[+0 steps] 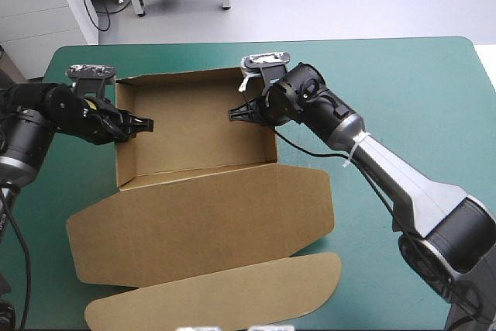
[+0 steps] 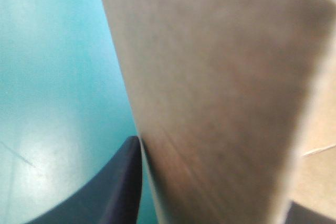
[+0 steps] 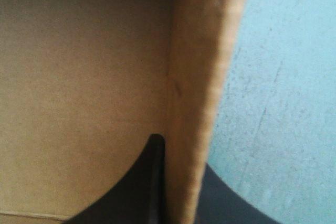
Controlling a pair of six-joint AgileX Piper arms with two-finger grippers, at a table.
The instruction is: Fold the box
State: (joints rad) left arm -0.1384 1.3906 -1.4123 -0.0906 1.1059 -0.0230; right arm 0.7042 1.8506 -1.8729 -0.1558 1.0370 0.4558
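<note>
The brown box [image 1: 194, 125] stands as an open tray at the table's far left-middle, its walls raised. Its lid [image 1: 201, 222] lies flat toward the near edge, with a rounded tuck flap [image 1: 217, 292] at the front. My left gripper [image 1: 138, 123] straddles the tray's left wall. In the left wrist view that wall [image 2: 210, 93] fills the gap of the left gripper [image 2: 215, 177], one black finger [image 2: 123, 187] outside on the cover. My right gripper [image 1: 239, 112] straddles the right wall. Its wrist view shows the right gripper [image 3: 181, 153] all but shut, the wall [image 3: 194, 66] between the fingers.
The teal-green cover [image 1: 403, 75] lies bare to the right of the box and along the far edge. The flat lid and flap reach almost to the table's near edge. My right arm crosses the table's right half above the lid's corner.
</note>
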